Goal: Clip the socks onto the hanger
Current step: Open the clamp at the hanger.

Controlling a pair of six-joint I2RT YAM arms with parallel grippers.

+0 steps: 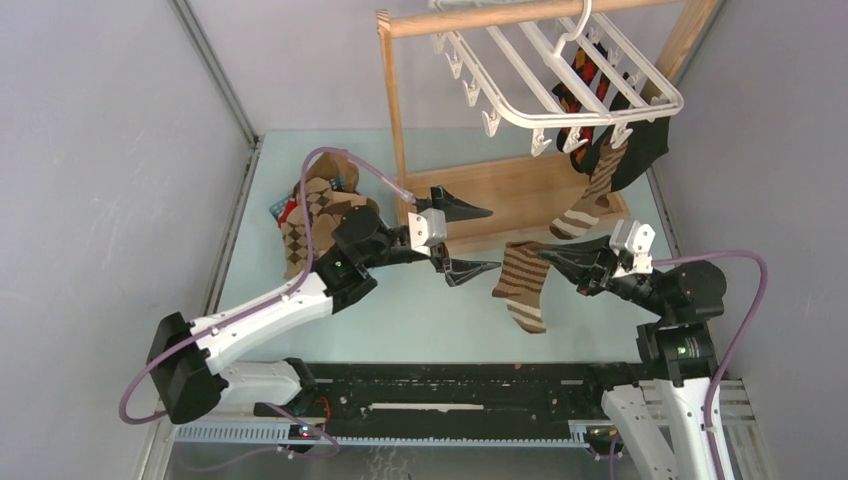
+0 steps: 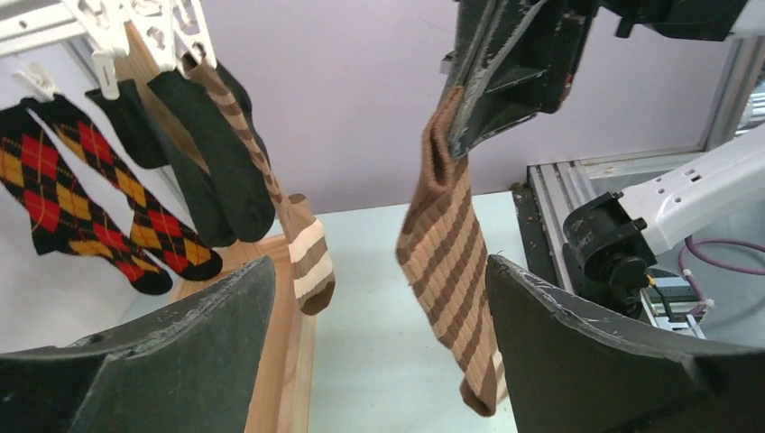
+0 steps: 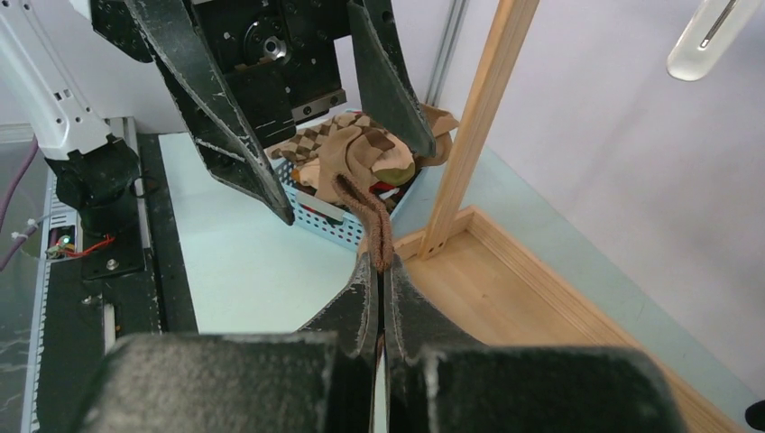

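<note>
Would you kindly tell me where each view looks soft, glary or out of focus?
Top external: even, soft light, no glare, sharp throughout. Left wrist: the left fingers and the striped sock are both crisp. Right wrist: the right fingers blur up close, and a pale shape at top right is bright and unfocused.

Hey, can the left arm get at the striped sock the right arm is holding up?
Probably yes: the left tool is open and faces the striped sock, which dangles from the right tool with nothing between them.
</note>
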